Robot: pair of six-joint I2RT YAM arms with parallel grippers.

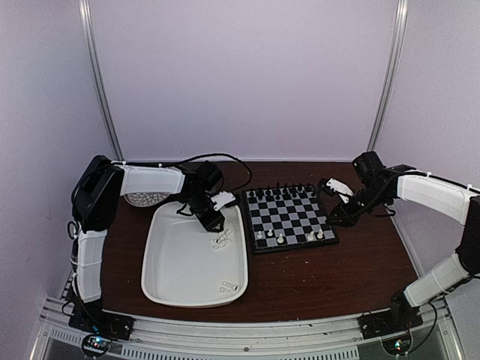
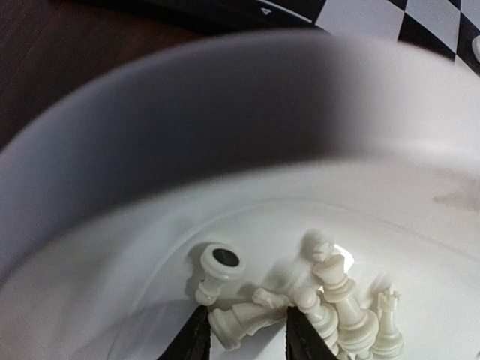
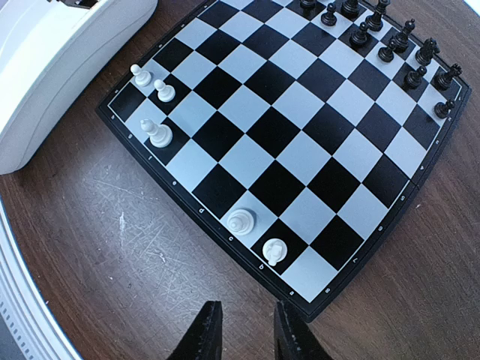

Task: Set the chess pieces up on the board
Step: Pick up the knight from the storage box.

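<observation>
In the left wrist view a white chess piece [image 2: 244, 321] lies on its side on the floor of the white tray [image 2: 225, 120], and my left gripper [image 2: 247, 334] is closing on it end to end. An upturned piece [image 2: 217, 266] and a clump of others [image 2: 345, 307] crowd it. The board [image 3: 300, 157] holds several white pieces along its near edge, among them two [image 3: 241, 220] [image 3: 275, 250] by my right gripper [image 3: 246, 330]. That gripper hovers open and empty over the bare table beside the board's corner. From above, the left gripper [image 1: 217, 225] is down in the tray and the right gripper [image 1: 326, 184] is at the board's [image 1: 289, 217] right side.
Black chessmen [image 3: 390, 37] fill the board's far rows. The tray [image 1: 172, 270] lies left of the board, a narrow gap between them, with a few more white pieces [image 1: 229, 286] near its front right corner. A white mesh object [image 1: 146, 199] sits behind the tray. Pale walls close in the table.
</observation>
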